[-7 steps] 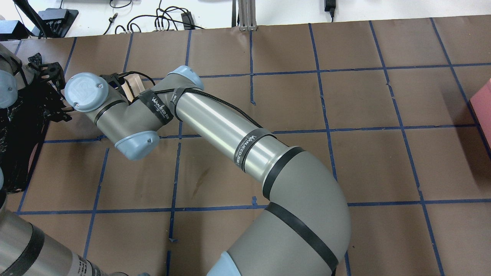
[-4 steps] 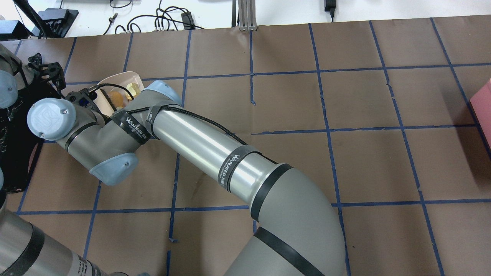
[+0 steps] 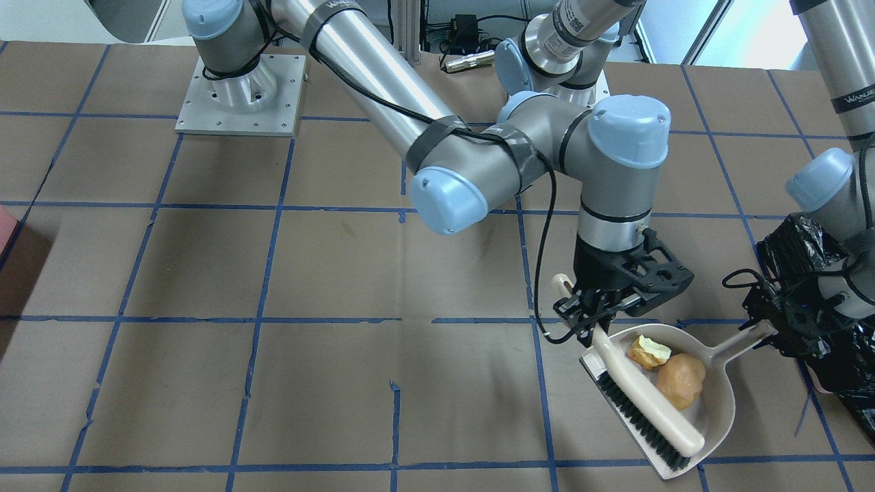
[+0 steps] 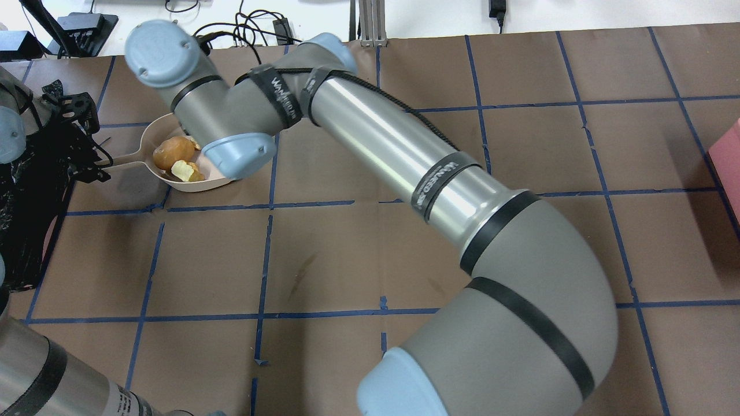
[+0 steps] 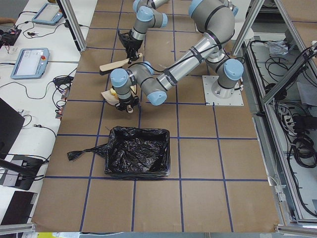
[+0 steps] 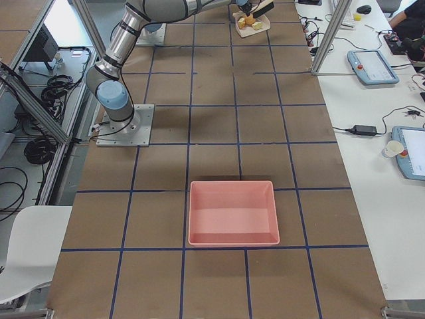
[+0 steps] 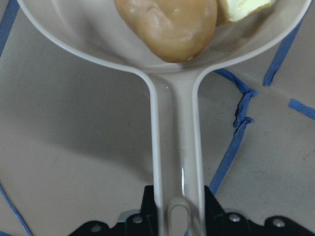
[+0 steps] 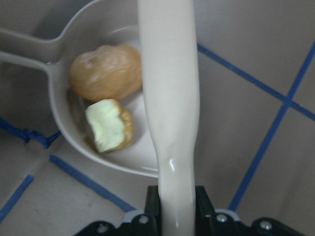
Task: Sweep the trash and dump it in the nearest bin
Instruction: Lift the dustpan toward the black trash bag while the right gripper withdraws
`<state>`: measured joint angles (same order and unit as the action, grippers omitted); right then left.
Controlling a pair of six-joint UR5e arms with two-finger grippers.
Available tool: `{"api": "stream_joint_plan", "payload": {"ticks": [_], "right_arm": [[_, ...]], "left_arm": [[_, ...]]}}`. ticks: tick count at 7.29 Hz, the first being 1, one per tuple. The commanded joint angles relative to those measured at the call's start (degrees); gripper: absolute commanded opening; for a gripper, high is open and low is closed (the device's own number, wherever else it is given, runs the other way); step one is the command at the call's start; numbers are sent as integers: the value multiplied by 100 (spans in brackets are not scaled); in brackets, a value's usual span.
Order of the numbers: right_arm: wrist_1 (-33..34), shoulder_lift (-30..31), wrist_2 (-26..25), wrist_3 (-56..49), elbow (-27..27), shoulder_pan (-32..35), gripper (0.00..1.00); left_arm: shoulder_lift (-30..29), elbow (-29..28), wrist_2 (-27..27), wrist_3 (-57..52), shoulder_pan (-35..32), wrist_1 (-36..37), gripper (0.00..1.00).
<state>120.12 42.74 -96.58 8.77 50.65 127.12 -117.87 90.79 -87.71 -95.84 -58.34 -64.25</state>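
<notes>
**Pan loaded; carry-and-tip to the bagged bin comes next**

Read from the front-facing view, nearest edge first.

- The brush (image 3: 642, 404) is lifted above the dustpan (image 3: 723, 410), clear of its open mouth.
- In the pan sits the potato-like lump (image 3: 681, 380). The bread chunk (image 3: 642, 355) touches it, with a pale yellow piece (image 3: 657, 350) on top. I cannot tell if those last two are separate.
- I cannot tell whether the pan rests on the worktop or is lifted off it.
- The right pincer (image 3: 593, 311) is clamped on the brush handle. The left pincer (image 3: 772, 328) is clamped on the end of the dustpan handle; its wrist view shows a finger on either side.
- The bin (image 3: 786, 247), lined with a black bag, stands just beside the left pincer.
- The pink tray (image 6: 231, 183) sits well apart at the other end and has no bag, so it is not the target.

Judgement: sweeping looks finished and the dump is not yet done.

1. Hold the pan level, or with the lip slightly raised, because the round lump will likely roll.
2. Keep the brush clear of the mouth until the pan is over the bag opening.
3. Then draw the right arm clear and tip the pan slowly, keeping the lip inside the rim.
</notes>
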Motion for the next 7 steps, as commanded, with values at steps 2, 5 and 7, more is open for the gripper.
{"api": "stream_joint_plan", "payload": {"ticks": [2,5,7], "right_arm": [[-978,1066,121,874,1407,-879,11],[-1763,2288,621,1625,2938,-961,10],[-1624,3245,649,2520,4096,-803,9]], "left_arm": [[80,44,578,20,42,-17,20],[238,-17,1028,65,226,-70,19],[754,43,1132,65,645,-88,19]]}}
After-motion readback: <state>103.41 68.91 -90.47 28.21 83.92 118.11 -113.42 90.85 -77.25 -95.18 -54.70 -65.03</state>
